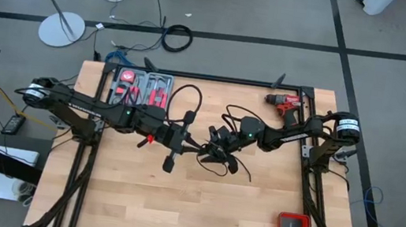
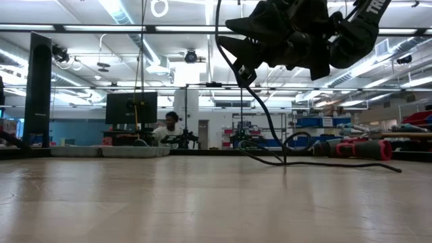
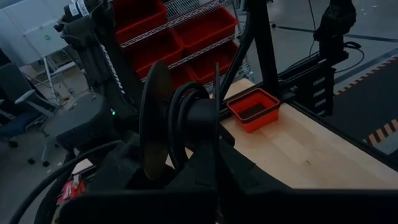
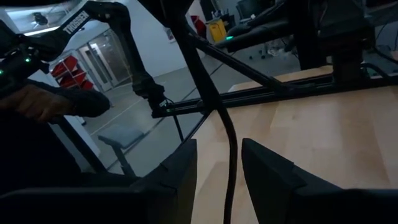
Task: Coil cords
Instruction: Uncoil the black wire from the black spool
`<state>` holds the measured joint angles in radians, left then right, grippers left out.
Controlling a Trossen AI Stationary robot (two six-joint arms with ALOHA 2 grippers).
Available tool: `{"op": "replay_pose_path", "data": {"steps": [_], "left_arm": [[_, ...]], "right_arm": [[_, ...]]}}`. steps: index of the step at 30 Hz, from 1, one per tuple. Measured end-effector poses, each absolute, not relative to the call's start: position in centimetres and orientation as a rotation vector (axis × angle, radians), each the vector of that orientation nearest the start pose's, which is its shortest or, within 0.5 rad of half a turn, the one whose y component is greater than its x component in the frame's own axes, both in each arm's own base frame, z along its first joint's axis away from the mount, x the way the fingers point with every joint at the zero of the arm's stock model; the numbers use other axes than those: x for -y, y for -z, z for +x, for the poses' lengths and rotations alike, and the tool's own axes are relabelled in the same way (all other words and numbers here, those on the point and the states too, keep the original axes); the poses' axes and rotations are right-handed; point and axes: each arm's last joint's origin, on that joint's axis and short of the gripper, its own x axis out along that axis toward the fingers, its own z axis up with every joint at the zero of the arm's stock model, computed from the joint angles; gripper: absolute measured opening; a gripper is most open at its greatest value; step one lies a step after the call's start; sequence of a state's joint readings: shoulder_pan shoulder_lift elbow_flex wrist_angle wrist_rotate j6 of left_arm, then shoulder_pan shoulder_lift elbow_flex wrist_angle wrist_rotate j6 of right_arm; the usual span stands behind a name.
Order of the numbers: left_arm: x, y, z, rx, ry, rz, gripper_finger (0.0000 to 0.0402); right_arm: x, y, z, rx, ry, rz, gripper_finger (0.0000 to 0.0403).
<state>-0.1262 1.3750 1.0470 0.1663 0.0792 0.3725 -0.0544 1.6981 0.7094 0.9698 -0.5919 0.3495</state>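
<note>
At frame centre above the tabletop (image 1: 252,216), the clenched left gripper (image 1: 172,143) pinches the cord (image 1: 188,103); the right gripper (image 4: 219,171) (jaws parted) straddles it, evidently to guide coiling.

The thin black cord (image 1: 188,105) hangs lifted mid-counter, one loop arching toward the near edge, its loose end (image 2: 337,164) trailing along the wood.

cord (image 1: 188,107) middle: hidden under both arms at the table's centre
left gripper (image 1: 183,144) fingertips: hidden in the dark mass of arms
right gripper (image 4: 217,171): upper body cut off by the picture's edge
person (image 2: 167,128) in the room: too small to tell more
</note>
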Motion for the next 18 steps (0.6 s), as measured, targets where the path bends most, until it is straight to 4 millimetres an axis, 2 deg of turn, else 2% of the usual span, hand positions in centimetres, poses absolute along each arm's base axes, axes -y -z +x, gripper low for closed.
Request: {"op": "replay_pose_path", "data": {"steps": [18], "left_arm": [[4.16,-32.43,31.25,-0.13,0.22,0.369,0.0]], "right_arm": [[0.24,-18.9,32.86,-0.106,-0.5,0.319,0.0123]]}}
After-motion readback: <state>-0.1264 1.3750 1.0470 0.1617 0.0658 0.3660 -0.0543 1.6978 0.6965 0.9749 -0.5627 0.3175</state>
